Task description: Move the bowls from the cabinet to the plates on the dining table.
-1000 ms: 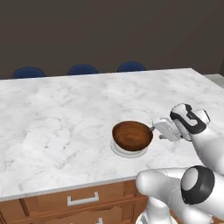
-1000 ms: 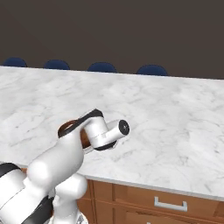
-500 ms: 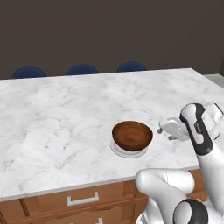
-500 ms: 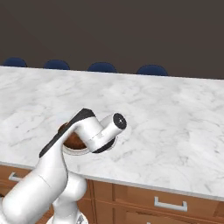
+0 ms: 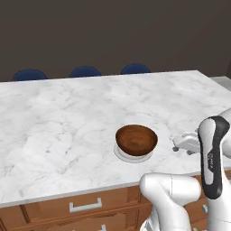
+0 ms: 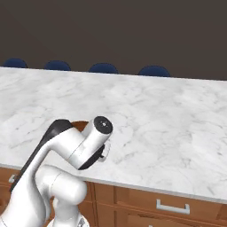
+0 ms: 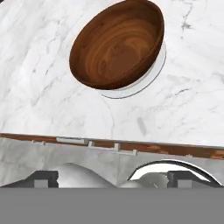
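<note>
From the left base view, the glossy dark-brown wooden bowl (image 5: 136,138) sits on a small flat light-grey round plate (image 5: 122,155), close to the near long edge of the large white grey-veined marble dining table (image 5: 67,117) and somewhat toward its right end. The two-finger gripper (image 5: 177,143) hangs just beside the bowl on the right, apart from it and holding nothing. The arm's upper link stands nearly upright at the right of the picture, with the hand reaching sideways toward the table. Three dark-blue chair backs (image 5: 83,71) show beyond the far edge.

From the right base view, the forearm folds low over the near edge of the marble top (image 6: 168,128), elbow at the left and wrist pointing toward the camera. A sliver of the brown bowl (image 6: 80,125) shows behind it.

In the hand view, the camera looks down at an angle on the bowl (image 7: 117,46), seated on its plate (image 7: 151,78) a little off centre, so more plate rim shows on one side. The dark finger tips (image 7: 44,178) stand wide apart at the bottom, jaws fully spread.

The risk, as I judge it: the hand is close and about level with the bowl's wall, so a careless swing could clip the rim and push the bowl off the plate. The second bowl seems yet to be fetched.
</note>
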Motion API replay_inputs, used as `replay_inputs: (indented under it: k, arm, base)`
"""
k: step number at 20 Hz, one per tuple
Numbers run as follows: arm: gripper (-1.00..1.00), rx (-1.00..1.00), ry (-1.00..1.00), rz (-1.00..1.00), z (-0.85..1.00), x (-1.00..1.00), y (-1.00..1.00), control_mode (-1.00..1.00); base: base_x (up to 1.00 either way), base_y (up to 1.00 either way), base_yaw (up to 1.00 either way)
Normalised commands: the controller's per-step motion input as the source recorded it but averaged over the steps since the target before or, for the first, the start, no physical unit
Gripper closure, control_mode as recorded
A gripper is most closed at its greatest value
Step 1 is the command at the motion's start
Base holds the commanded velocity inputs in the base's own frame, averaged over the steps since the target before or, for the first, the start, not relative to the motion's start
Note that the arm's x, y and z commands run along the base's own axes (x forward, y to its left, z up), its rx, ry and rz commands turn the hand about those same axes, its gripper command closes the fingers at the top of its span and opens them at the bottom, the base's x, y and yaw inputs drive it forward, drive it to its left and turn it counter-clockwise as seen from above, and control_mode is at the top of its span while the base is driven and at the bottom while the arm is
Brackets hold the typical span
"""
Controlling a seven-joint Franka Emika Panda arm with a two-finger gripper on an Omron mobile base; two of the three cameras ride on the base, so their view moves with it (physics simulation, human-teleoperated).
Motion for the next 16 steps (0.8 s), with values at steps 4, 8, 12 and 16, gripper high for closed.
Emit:
replay_inputs:
  k: [4,8,12,16]
  arm:
    - [-1.0,-0.16,0.0,0.11,0.18,-1.0,0.0,-1.0]
    - [-1.0,-0.08,-0.01,0.08,0.11,-0.62,0.02,-1.0]
    - [-1.0,0.0,0.0,0.0,0.0,0.0,0.0,-1.0]
    - [-1.0,0.0,0.0,0.0,0.0,0.0,0.0,-1.0]
  base:
    - [0.0,0.0,0.0]
    - [0.0,0.0,0.0]
    - [0.0,0.0,0.0]
    - [0.0,0.0,0.0]
